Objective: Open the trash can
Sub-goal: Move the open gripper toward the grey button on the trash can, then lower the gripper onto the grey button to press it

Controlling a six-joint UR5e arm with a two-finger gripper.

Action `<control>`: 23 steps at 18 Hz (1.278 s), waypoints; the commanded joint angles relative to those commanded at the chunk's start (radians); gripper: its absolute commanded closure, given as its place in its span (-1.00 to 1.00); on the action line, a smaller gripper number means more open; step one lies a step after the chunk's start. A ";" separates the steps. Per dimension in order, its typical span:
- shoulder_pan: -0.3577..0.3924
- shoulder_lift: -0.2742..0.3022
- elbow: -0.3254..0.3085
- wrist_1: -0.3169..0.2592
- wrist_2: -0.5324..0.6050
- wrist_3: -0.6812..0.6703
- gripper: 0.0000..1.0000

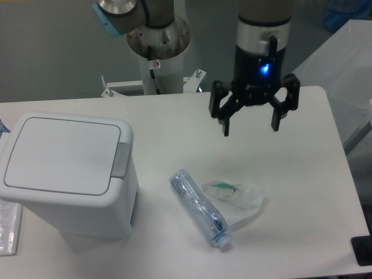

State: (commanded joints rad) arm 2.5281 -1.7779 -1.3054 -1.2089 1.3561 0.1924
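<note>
Jaws (251, 129) spread wide, holding nothing; trash can (67, 174) well apart, lid closed

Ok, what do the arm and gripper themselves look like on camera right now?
The gripper has two black fingers on a black body with a glowing blue light, below a silver-grey wrist section. The arm is silver-grey with a light blue joint cap. No cables are clearly visible.

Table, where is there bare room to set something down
Bare patches: the table right of the bottle and plastic bag, and the strip between the trash can and the open gripper. It is crowded at the left, where the trash can stands, and mid-front around the bottle.
</note>
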 joint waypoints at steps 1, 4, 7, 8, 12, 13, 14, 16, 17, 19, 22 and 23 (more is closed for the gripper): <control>-0.012 -0.002 -0.003 0.006 -0.014 -0.055 -1.00; -0.054 -0.011 -0.037 0.006 -0.028 -0.100 -1.00; -0.087 -0.015 -0.055 0.006 -0.031 -0.125 -1.00; -0.103 -0.015 -0.057 0.006 -0.035 -0.136 -1.00; -0.127 0.006 -0.080 0.003 -0.090 -0.183 -1.00; -0.130 0.009 -0.092 0.000 -0.091 -0.188 -1.00; -0.138 0.015 -0.113 0.002 -0.089 -0.188 -1.00; -0.155 0.032 -0.150 0.003 -0.084 -0.186 -1.00; -0.157 0.038 -0.159 0.003 -0.084 -0.186 -1.00; -0.161 0.041 -0.164 0.005 -0.086 -0.186 -1.00; -0.169 0.041 -0.163 0.005 -0.092 -0.188 -1.00; -0.170 0.043 -0.164 0.005 -0.091 -0.188 -1.00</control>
State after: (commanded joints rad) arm 2.3577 -1.7349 -1.4695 -1.2042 1.2655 0.0046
